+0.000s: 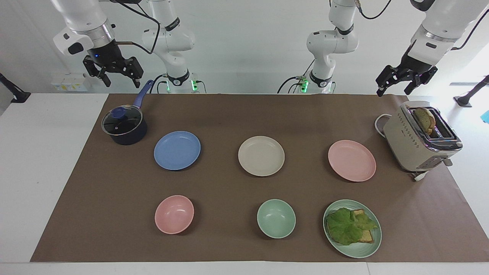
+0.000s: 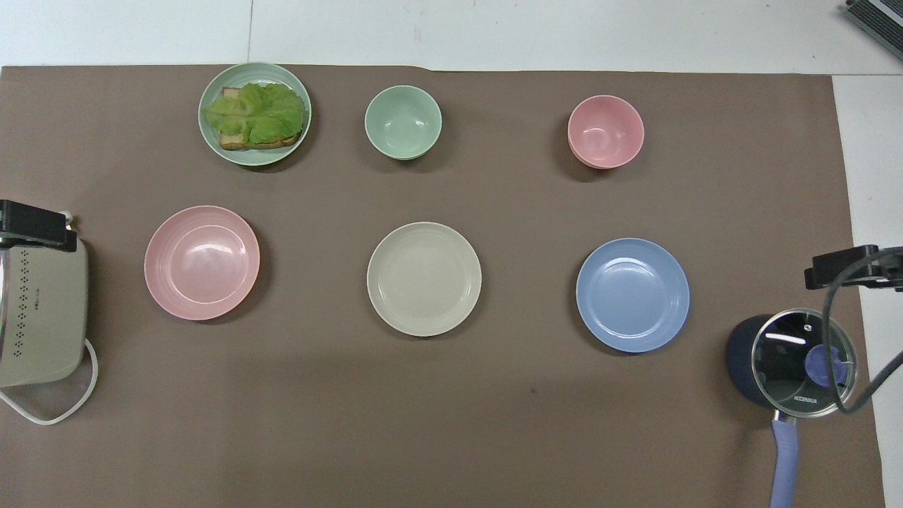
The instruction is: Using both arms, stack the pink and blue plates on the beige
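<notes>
Nearest the robots: right gripper (image 1: pixel 114 72) raised over the table edge above the pot (image 1: pixel 124 126), jaws wide, holding nothing. Left gripper (image 1: pixel 404 82) raised above the toaster (image 1: pixel 420 137) at the left arm's end, jaws likewise wide and empty. Both waiting high, nothing touched.

Next row out, three plates in a line, each apart from its neighbours: blue plate (image 1: pixel 177 150) toward the right arm's end, just beside the pot; beige plate (image 1: pixel 261 156) in the middle; pink plate (image 1: pixel 352 160) toward the left arm's end, near the toaster. No stacking begun; all three flat on the brown mat (image 1: pixel 229 114).

Key relation for the coming move: blue lies below and somewhat inward of the right gripper, pink below and inward of the left gripper, so each arm has its own plate on its own side and beige midway between. Round plates, so no long axis to align with; probably a rim grasp from either side. Likely a matter of turn-taking over beige to avoid the arms meeting.

Farthest row: pink bowl (image 1: pixel 174 214), green bowl (image 1: pixel 276 218), green plate (image 1: pixel 352 228) with lettuce on toast. Not part of the stack.

Hard to make out: in the overhead view only dark slivers of the grippers at the side edges, toaster cut off by the frame, pot handle running off the bottom. Bread in the toaster slot partly hidden.
</notes>
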`<state>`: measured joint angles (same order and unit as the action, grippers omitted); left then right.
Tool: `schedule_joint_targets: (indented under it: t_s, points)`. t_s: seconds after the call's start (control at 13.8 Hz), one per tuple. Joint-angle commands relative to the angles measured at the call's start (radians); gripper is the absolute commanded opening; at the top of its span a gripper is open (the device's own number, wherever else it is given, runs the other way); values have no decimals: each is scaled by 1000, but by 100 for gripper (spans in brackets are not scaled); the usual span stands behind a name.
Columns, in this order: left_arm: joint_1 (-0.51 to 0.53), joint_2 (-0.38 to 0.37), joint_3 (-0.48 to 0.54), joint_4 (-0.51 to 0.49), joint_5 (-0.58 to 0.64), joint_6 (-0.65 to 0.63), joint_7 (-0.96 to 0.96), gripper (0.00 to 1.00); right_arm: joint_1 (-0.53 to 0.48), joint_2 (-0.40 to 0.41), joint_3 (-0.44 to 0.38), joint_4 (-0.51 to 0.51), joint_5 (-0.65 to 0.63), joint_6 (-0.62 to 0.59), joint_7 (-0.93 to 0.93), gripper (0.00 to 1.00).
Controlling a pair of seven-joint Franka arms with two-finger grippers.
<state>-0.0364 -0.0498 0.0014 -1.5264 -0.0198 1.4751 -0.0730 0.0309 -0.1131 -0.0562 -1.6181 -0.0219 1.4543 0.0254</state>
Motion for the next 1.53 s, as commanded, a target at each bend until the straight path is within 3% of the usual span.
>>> schedule_joint_targets:
  t_s: [0.0, 0.29, 0.73, 1.02, 1.24, 1.45]
  points:
    - [-7, -22, 2, -24, 18, -24, 1, 100, -17, -28, 7, -31, 8, -2, -32, 100]
    - [9, -33, 3, -121, 17, 13, 4, 100, -17, -28, 7, -31, 7, 0, -32, 100]
    - [91, -28, 3, -397, 17, 338, 16, 100, -17, -28, 7, -31, 7, 0, -32, 100]
    - [105, 56, 3, -507, 15, 542, 24, 100, -17, -33, 6, -34, 7, 0, -32, 100]
    - [127, 162, 3, -518, 17, 640, 21, 100, -17, -33, 7, -36, 7, 0, -32, 100]
    - [138, 189, 3, -592, 15, 730, 3, 100, -19, -33, 7, -36, 7, 0, -32, 100]
